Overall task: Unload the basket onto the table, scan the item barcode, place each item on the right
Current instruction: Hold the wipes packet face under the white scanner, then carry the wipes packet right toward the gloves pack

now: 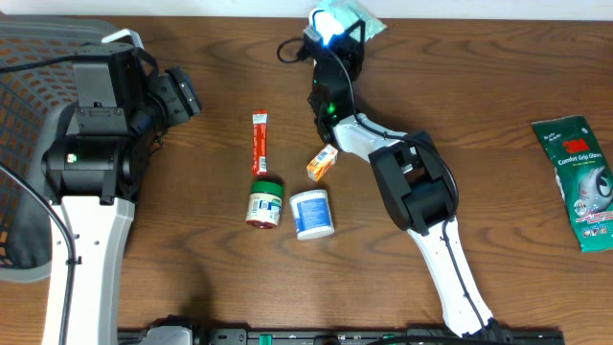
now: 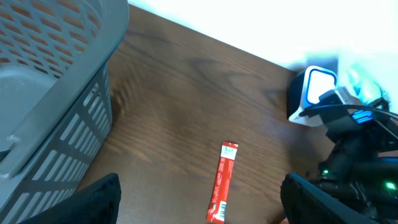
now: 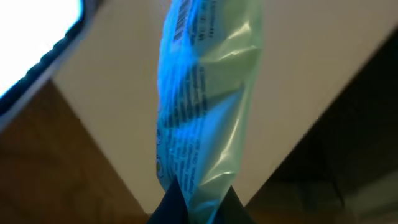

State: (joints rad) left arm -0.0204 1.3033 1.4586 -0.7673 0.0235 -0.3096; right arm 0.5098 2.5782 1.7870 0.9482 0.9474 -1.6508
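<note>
My right gripper (image 3: 202, 202) is shut on the lower end of a pale green plastic packet (image 3: 205, 93) with printed text, lit blue. Overhead, the right gripper (image 1: 341, 38) is stretched to the table's far edge and holds the packet (image 1: 364, 19) next to the glowing scanner (image 1: 321, 24). The left wrist view shows the scanner (image 2: 314, 93) as a white-faced unit at the right. My left gripper (image 1: 184, 96) is open and holds nothing, hovering at the left. Its fingers (image 2: 93, 202) frame bare table near a red stick sachet (image 2: 224, 183).
A grey slatted basket (image 1: 24, 144) stands at the left edge. A red sachet (image 1: 259, 142), a small orange packet (image 1: 322, 163), a green-lidded jar (image 1: 265, 202) and a white tub (image 1: 311, 213) lie mid-table. A green pouch (image 1: 584, 182) lies far right.
</note>
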